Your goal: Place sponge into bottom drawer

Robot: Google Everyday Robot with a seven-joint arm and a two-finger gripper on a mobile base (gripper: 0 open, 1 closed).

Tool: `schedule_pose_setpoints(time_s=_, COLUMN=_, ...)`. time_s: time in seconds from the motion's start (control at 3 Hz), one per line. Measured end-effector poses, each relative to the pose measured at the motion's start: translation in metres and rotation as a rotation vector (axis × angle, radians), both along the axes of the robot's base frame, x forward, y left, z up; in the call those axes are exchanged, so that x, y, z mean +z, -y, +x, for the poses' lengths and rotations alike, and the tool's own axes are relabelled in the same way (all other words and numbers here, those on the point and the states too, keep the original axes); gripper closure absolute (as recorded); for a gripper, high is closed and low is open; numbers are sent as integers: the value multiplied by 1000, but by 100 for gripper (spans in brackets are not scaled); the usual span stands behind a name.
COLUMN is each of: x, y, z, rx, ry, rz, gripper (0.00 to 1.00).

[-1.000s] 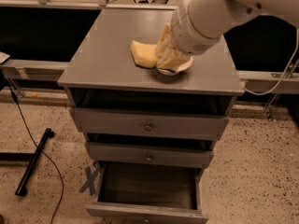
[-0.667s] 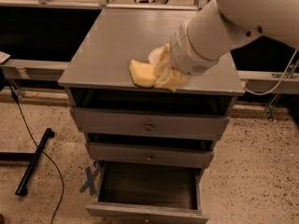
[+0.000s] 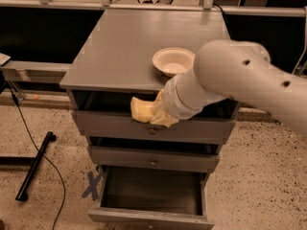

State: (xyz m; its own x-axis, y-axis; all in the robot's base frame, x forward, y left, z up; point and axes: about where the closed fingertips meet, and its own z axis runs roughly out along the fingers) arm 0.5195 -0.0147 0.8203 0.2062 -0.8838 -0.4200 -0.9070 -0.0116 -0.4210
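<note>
bowl [image 3: 173, 61] sits on the cabinet [image 3: 120, 47] top, right of middle, near the front edge | gripper [image 3: 162, 115] just before that edge, below the bowl, over the top drawer [image 3: 110, 126] front | sponge [image 3: 141, 110] in the gripper, poking out leftward | bottom drawer [image 3: 153, 194] pulled out underneath | pole [image 3: 33, 166] on the floor, left of the cabinet

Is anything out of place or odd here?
Nothing spilled or broken. The pale-yellow soft sponge hangs in mid-air before the top drawer front, held by the robot's gripper. The grey cabinet's bottom drawer stands pulled open. A blue tape cross marks the floor.
</note>
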Motion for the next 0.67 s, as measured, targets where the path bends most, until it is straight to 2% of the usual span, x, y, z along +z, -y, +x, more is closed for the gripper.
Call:
schedule_pose_setpoints(time_s=0.33, x=1, y=-5, z=8, rx=-14, ry=41, rz=23, gripper=100)
schedule_pose_setpoints(time_s=0.67, x=1, y=-5, z=8, rx=-13, ry=40, rz=22, gripper=100)
